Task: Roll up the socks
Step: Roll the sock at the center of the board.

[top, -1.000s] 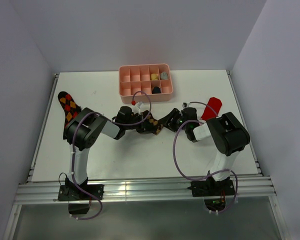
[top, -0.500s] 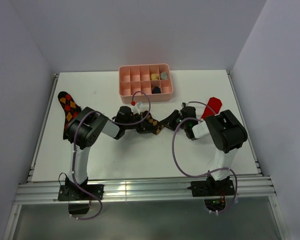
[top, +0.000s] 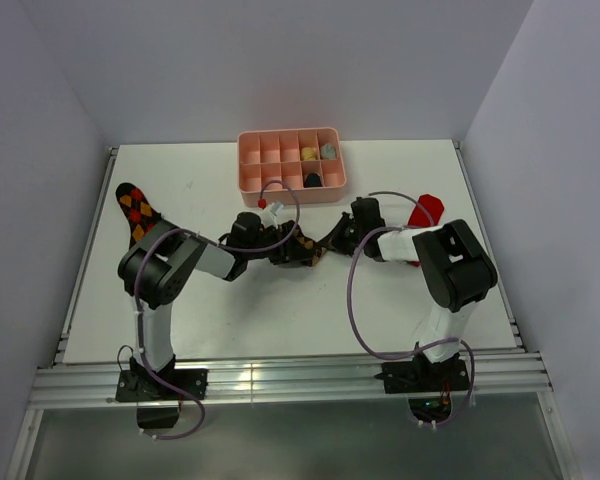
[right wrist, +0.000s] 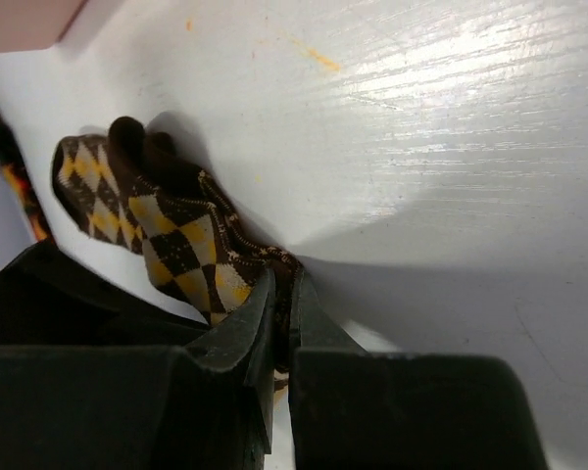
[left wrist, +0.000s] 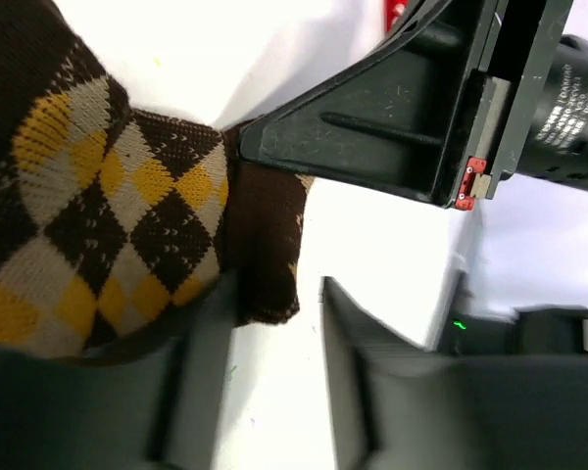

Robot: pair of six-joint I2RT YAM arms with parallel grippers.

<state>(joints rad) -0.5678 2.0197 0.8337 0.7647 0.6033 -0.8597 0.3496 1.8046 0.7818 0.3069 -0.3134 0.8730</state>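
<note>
The right pincer (right wrist: pixel 282 286) is clenched on the dark edge of the tan argyle sock (right wrist: pixel 171 240). The left pincer (left wrist: pixel 274 294) stands released, one finger touching the same sock. This sock lies bunched at the centre of the top view. It looks partly gathered, not a finished roll. The red-orange argyle sock (top: pixel 135 208) at the left and the red sock (top: pixel 427 210) at the right lie unrolled, so most of the task remains. The white worktop (top: pixel 280 320) carries a pink tray (top: pixel 248 172) at upper centre. Pale walls enclose it.

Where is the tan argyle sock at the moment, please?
In the top view, the tan argyle sock lies at mid-table, in front of the pink tray, between the left pincer and the right pincer, which is shut on its dark end.
</note>
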